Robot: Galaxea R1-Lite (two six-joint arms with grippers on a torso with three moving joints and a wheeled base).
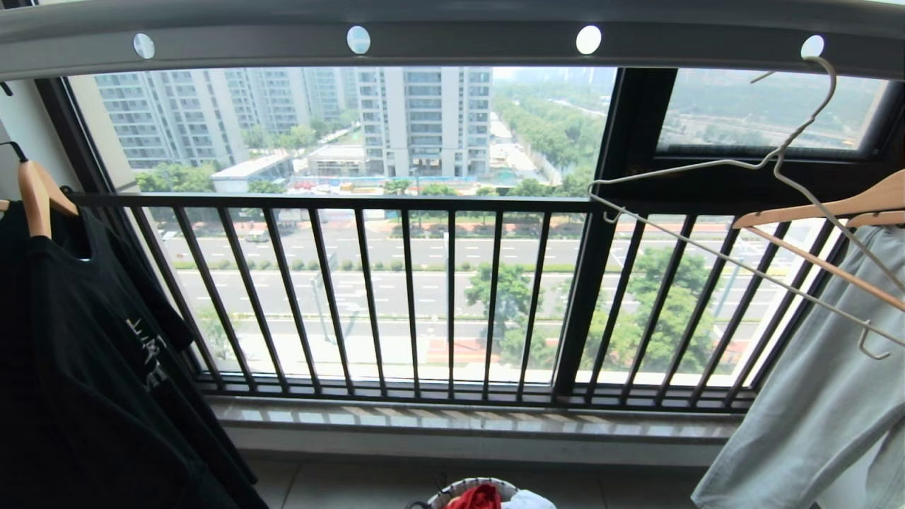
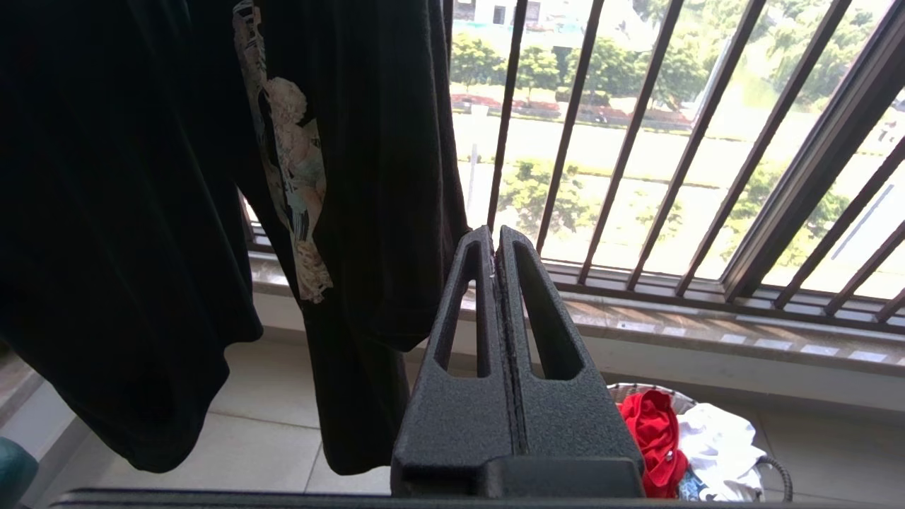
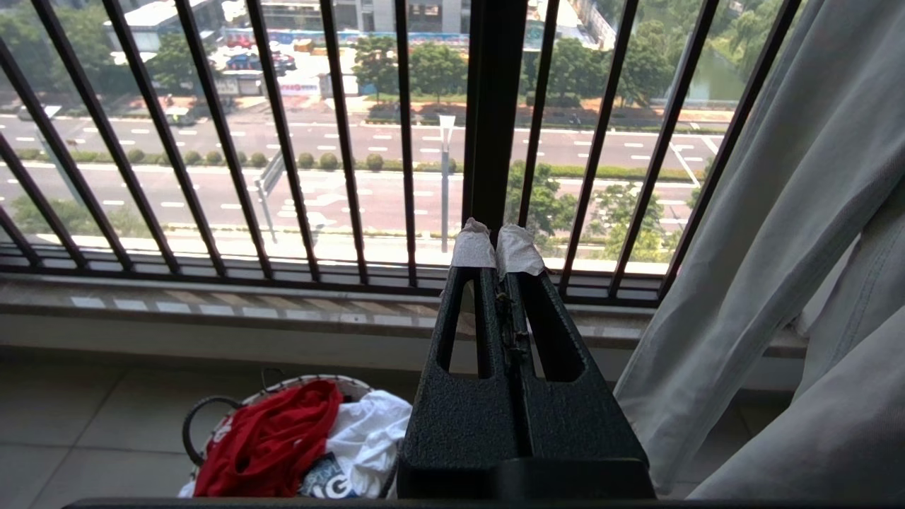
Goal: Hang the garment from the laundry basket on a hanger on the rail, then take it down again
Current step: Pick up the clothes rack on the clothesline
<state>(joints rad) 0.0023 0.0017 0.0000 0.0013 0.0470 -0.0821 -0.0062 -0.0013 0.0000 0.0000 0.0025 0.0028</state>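
While both claws sit closed and empty | left claw, right claw | red T-shirt bunched in laundry basket | risk: grabbing white cloth too, wire hanger slipping off rail

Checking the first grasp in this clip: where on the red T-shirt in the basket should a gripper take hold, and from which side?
Best bet: the bunched fold at the top of the red T-shirt, reached from straight above. It lies crumpled in the round basket on the floor beside white laundry; the rim blocks a sideways approach. Both the left gripper and right gripper are shut, well above it.
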